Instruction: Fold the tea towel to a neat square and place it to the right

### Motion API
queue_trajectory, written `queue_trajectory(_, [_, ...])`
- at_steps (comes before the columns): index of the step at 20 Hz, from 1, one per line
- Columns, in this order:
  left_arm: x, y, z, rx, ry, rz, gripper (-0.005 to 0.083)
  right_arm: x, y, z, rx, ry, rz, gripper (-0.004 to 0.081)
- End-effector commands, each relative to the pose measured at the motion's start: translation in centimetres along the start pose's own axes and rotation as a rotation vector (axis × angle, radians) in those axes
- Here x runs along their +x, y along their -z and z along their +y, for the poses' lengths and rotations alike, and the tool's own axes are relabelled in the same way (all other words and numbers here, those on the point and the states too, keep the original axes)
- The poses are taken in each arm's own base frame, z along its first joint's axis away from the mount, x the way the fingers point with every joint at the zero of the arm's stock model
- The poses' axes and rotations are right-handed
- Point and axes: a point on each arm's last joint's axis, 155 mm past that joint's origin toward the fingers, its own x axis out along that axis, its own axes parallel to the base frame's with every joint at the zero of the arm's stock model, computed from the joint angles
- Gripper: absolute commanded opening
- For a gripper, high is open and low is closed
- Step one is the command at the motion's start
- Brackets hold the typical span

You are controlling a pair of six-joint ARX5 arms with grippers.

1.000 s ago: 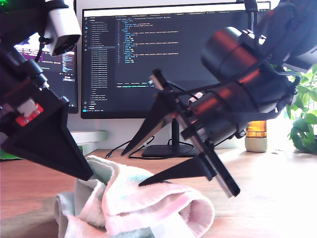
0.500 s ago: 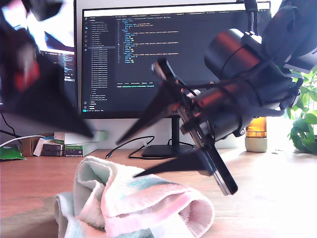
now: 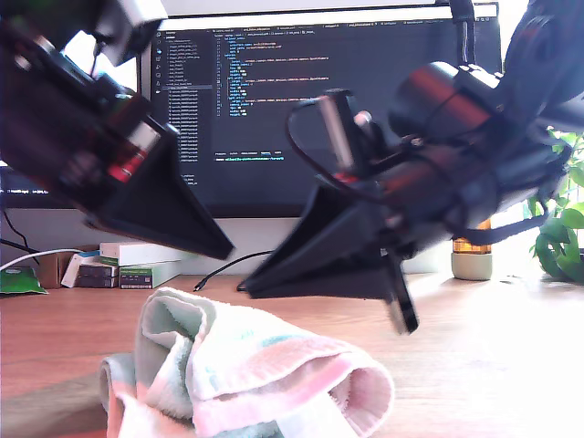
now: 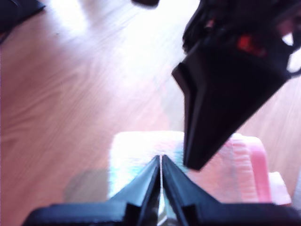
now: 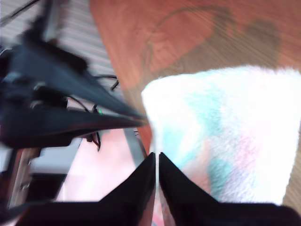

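Right, the tea towel [image 3: 274, 365] lies folded in a rough rectangle on the bench [image 3: 493, 365], low in the exterior view and left of centre, its pink rolled edge turned toward the exterior view's right. My first tool [image 4: 161, 160] and my second tool [image 5: 156, 157] both hover just above it, each pinched closed on nothing. Bare wood lies open on the exterior view's right.

My first gripper [image 4: 161, 160], my second gripper [image 5: 156, 157]: jaws closed, empty, raised.
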Motion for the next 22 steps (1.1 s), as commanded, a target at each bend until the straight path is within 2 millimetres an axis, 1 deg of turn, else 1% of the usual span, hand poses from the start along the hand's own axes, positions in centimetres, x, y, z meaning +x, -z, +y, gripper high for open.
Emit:
queue_trajectory(1, [0.8,0.5,-0.4,-0.023,0.031,0.008,-0.002,-0.7,-0.3,1.1,-0.125,-0.003,-0.008,-0.0011])
queue_trajectory(4, [1.8,1.2,-0.5,-0.032,0.047,0.025,-0.002,-0.7,1.1,0.7,-0.235,0.01,0.041,-0.0011])
queue_trajectory(6, [2.0,1.8,-0.7,-0.038,0.064,0.047,-0.002,-0.8,1.9,-0.4,-0.312,0.063,0.072,-0.0011])
queue_trajectory(10, [1.8,3.3,-1.5,-0.062,0.102,0.105,-0.0019,-1.0,1.6,-2.3,-0.498,0.161,0.086,-0.0011])
queue_trajectory(12, [1.6,4.6,-1.6,-0.078,0.101,0.16,-0.0019,-1.0,1.2,-2.3,-0.589,0.163,0.082,-0.0011])
queue_trajectory(14, [1.4,5.5,-1.6,-0.088,0.098,0.195,-0.0019,-0.8,0.8,-2.0,-0.689,0.158,0.072,-0.0011])
queue_trajectory(16, [1.2,5.7,-1.6,-0.091,0.091,0.205,-0.0019,-0.6,0.1,-1.5,-0.794,0.148,0.051,-0.0011])
queue_trajectory(18, [0.8,5.7,-1.5,-0.094,0.079,0.214,-0.0019,-0.1,-0.2,-0.9,-0.899,0.134,0.045,-0.0011])
queue_trajectory(20, [0.1,6.7,-1.4,-0.104,0.064,0.258,-0.0019,0.3,-0.2,-0.4,-0.99,0.123,0.045,-0.0011])
queue_trajectory(22, [-0.1,7.3,-1.3,-0.106,0.05,0.283,-0.0019,0.9,0.1,-0.1,-1.075,0.104,0.058,-0.0011])
